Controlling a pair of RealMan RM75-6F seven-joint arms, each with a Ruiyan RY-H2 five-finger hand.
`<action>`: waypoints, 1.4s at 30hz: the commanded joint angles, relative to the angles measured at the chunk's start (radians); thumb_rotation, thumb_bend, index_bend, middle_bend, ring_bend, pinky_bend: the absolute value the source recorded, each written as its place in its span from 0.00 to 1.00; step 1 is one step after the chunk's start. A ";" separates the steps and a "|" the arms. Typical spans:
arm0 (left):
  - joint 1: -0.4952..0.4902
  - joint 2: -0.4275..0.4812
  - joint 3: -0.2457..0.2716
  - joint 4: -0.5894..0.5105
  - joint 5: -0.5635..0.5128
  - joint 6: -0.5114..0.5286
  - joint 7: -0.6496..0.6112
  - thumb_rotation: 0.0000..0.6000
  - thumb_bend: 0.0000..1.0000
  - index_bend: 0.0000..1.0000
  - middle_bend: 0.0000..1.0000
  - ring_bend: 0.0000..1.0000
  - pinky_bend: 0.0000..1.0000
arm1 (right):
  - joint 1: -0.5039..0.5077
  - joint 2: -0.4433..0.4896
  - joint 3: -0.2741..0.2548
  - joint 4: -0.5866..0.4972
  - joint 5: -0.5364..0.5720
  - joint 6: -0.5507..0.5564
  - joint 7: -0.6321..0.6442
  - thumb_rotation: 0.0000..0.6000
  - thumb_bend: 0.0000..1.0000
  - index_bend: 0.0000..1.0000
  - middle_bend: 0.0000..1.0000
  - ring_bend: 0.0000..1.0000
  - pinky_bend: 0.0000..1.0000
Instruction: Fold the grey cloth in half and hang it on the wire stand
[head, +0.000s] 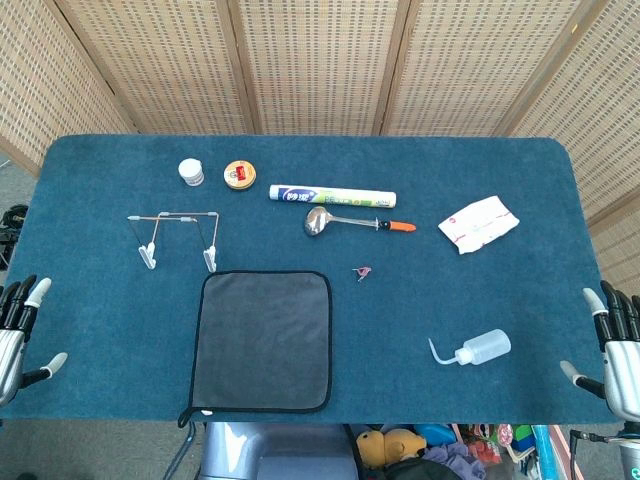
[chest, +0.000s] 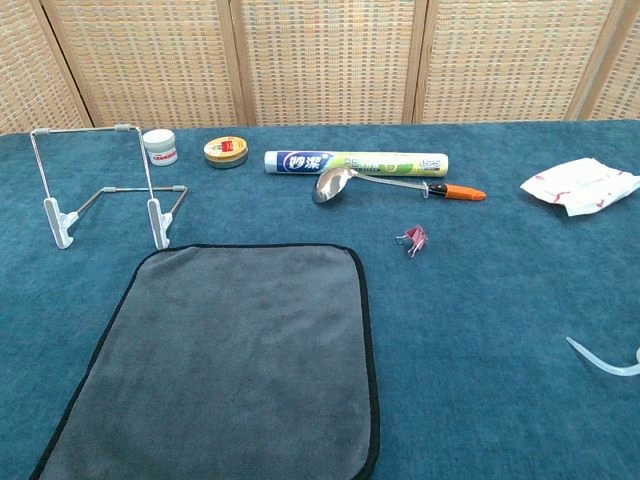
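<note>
Fold not started: grey cloth (head: 263, 340) flat, lower centre. Left hand (head: 20, 325), right hand (head: 612, 345) at edges, fingers released. Next: grasp cloth edge; wire stand (head: 178, 238) just above.

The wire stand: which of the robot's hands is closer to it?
Left. The left hand sits at the table's left edge, near the wire stand; the right hand is at the far right edge.

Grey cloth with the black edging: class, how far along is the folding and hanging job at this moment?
Nothing looks done yet. The grey cloth with black edging lies flat and unfolded on the blue table. Nothing is in hand: the left hand and right hand rest open at the table's edges. Folding and hanging on the empty wire stand both remain.
</note>
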 joint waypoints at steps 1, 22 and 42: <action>-0.002 -0.002 0.001 0.002 0.003 -0.004 -0.001 1.00 0.19 0.00 0.00 0.00 0.00 | 0.000 0.000 -0.001 0.001 -0.001 0.000 0.001 1.00 0.00 0.00 0.00 0.00 0.00; -0.367 -0.388 0.046 0.944 0.473 0.057 -0.642 1.00 0.19 0.23 0.00 0.00 0.00 | 0.015 0.030 0.005 -0.072 0.061 -0.063 -0.032 1.00 0.00 0.00 0.00 0.00 0.00; -0.518 -0.629 0.227 1.433 0.554 0.057 -0.807 1.00 0.24 0.29 0.00 0.00 0.00 | 0.040 0.018 0.055 -0.056 0.191 -0.110 -0.064 1.00 0.00 0.00 0.00 0.00 0.00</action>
